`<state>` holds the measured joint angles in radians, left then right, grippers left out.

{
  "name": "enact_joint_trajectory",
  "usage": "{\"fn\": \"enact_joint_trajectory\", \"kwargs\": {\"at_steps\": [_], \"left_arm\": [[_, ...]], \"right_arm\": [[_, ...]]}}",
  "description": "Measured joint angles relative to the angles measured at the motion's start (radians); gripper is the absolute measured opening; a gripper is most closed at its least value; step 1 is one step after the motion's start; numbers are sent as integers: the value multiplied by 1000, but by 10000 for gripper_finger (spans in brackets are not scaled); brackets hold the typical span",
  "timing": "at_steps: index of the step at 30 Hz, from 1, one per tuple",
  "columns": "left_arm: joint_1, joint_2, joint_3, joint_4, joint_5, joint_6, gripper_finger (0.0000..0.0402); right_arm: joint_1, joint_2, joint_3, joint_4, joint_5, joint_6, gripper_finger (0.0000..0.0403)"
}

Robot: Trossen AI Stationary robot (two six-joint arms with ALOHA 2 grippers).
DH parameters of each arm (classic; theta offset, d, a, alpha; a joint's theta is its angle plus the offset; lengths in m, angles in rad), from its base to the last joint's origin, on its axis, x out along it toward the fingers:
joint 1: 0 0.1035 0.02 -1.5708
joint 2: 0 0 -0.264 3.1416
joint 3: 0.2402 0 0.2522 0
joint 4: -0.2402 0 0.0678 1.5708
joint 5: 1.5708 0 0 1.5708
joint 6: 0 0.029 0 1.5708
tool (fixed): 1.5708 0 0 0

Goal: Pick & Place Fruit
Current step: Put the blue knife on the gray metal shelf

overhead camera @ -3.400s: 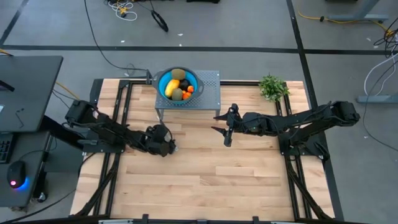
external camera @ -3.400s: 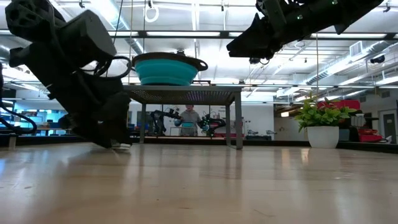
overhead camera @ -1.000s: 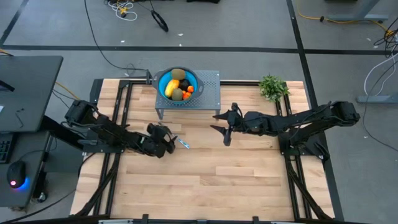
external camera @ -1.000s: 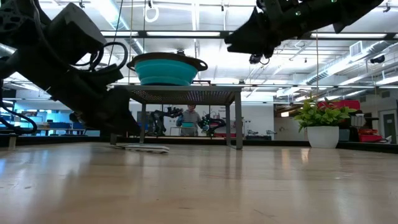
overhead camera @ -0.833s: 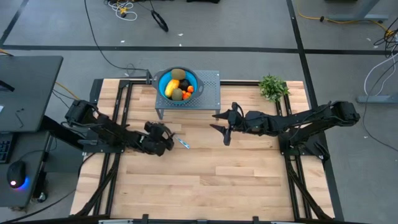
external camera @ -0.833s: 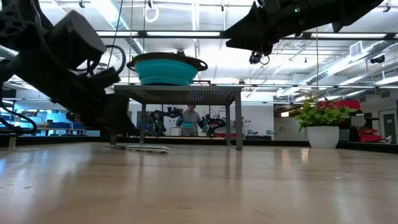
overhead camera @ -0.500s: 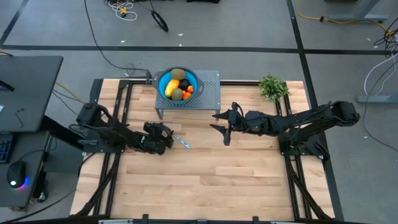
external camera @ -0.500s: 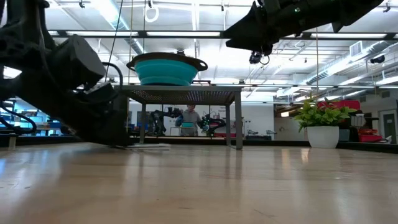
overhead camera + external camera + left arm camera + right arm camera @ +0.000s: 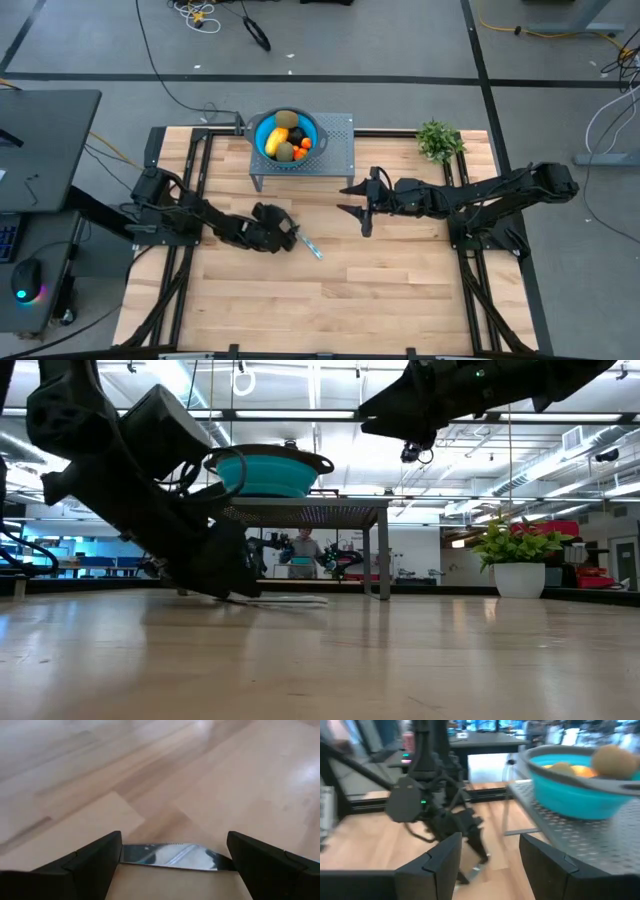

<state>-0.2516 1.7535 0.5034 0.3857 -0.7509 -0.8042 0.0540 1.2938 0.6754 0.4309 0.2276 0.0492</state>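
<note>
Left gripper: the left gripper sits low on the wooden table, in front of the metal stand. Its two dark fingers are spread wide, one on each side of a knife blade. It grips nothing.

Knife: the blue-handled knife lies flat on the table. In the left wrist view its shiny blade runs crosswise between the fingers. From above, its handle points away from the left gripper, toward the table's middle.

Right gripper: the right gripper hangs in the air, right of the stand and above the table. Its fingers are partly apart and hold nothing.

Fruit: the fruit is all in the blue bowl. A yellow oblong, brownish ovals, a dark ball and small orange pieces show there.

Bowl and stand: the bowl rests on the metal stand at the table's far edge, raised above the tabletop.

Key relation: the fruit lies beyond both grippers, higher than the left one. From the right gripper the bowl is to the left and toward the far edge. The right gripper looks nearer, being raised already; the left is down at the knife.

Plant: a green potted plant stands at the far right corner, well apart.
</note>
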Motion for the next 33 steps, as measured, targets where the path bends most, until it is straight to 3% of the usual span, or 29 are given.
{"fn": "enact_joint_trajectory", "kwargs": {"at_steps": [8,12,19,24,27,33], "left_arm": [[0,1,49,-42,3,-19,373],[-4,-2,56,-39,3,18,373],[-36,-98,56,-55,-13,69,373],[-79,-216,56,-182,-86,57,373],[-119,-282,56,-272,-156,22,373],[-170,-375,56,-485,-265,-95,373]], "right_arm": [[0,0,0,0,-100,132,208],[0,0,0,0,-101,129,208],[76,26,0,-46,-210,34,208],[181,102,0,-48,-107,-31,208],[246,148,0,-42,-1,21,208],[340,313,25,127,237,134,208]]}}
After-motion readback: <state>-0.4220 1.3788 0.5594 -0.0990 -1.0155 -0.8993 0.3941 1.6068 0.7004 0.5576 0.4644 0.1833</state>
